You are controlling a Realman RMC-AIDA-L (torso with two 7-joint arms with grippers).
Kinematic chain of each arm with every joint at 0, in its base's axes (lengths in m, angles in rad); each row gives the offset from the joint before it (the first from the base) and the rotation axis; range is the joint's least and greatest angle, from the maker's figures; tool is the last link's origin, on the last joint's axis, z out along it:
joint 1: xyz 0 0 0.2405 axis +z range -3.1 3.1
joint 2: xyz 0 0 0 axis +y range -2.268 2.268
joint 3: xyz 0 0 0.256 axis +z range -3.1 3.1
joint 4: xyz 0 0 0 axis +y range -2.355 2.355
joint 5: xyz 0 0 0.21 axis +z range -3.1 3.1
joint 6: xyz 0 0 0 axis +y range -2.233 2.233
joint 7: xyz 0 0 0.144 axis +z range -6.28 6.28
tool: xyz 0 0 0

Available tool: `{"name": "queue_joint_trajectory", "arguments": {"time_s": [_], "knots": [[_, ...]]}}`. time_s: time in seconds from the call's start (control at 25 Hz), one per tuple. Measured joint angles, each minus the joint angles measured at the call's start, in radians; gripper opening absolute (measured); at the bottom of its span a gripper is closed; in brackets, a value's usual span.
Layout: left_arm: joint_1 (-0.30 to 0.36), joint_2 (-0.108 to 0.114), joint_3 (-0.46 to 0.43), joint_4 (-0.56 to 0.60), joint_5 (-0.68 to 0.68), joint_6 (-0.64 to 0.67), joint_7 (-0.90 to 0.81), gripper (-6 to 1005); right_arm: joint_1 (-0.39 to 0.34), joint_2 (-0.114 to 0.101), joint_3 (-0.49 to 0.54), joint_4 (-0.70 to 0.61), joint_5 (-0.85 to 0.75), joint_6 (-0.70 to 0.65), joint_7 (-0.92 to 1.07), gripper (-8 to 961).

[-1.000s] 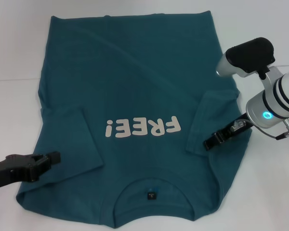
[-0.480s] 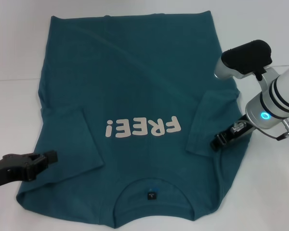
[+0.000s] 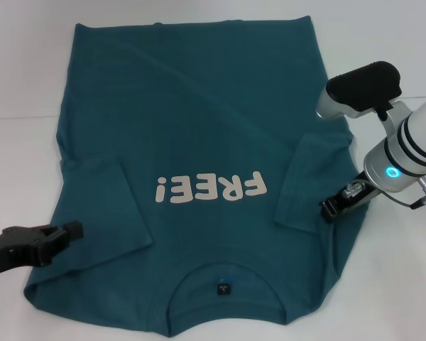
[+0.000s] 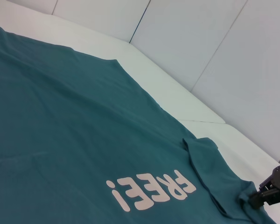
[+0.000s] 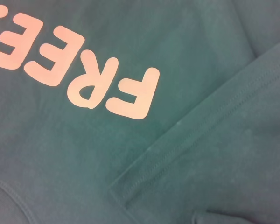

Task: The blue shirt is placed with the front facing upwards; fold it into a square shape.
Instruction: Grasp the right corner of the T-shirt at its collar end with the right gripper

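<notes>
The blue shirt (image 3: 199, 121) lies flat and front up on the white table, its white "FREE!" lettering (image 3: 211, 188) and neck label (image 3: 223, 288) toward me. Both short sleeves are folded inward onto the body, one sleeve (image 3: 106, 206) on the left and the other sleeve (image 3: 312, 177) on the right. My left gripper (image 3: 74, 231) hovers low over the shirt's left edge, beside the folded sleeve. My right gripper (image 3: 329, 210) sits at the right edge, by the other sleeve's hem. In the left wrist view, the right gripper (image 4: 254, 198) is next to the shirt (image 4: 60, 116). The right wrist view shows only shirt (image 5: 84, 163) and a sleeve hem.
The white table (image 3: 397, 298) surrounds the shirt, with bare strips to its left and right. A pale wall (image 4: 200, 42) rises behind the table's far edge. The right arm's wrist and forearm (image 3: 405, 142) hang over the table right of the shirt.
My left gripper has stayed almost in place over the shirt's left edge. My right gripper has drawn back to the right toward the shirt's edge. The right sleeve's fold has been pulled to the right; the rest of the shirt has not moved.
</notes>
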Motion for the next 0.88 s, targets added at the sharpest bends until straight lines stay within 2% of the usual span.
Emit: {"name": "queue_joint_trajectory", "arguments": {"time_s": [0.2, 0.44, 0.64, 0.88], "knots": [[0.001, 0.0, 0.0, 0.004, 0.0, 0.0, 0.0, 76, -0.01, 0.0, 0.015, -0.032, 0.007, -0.021, 0.001, 80], [0.005, 0.0, -0.01, 0.008, 0.0, 0.0, -0.001, 81, -0.063, -0.002, 0.065, -0.128, 0.074, -0.083, -0.013, 37], [0.01, 0.0, -0.035, 0.008, -0.001, 0.011, -0.007, 85, -0.131, -0.002, 0.085, -0.198, 0.125, -0.11, -0.02, 37], [0.022, 0.0, -0.066, 0.008, -0.001, 0.025, -0.01, 89, -0.209, -0.004, 0.173, -0.235, 0.217, -0.134, -0.075, 36]]}}
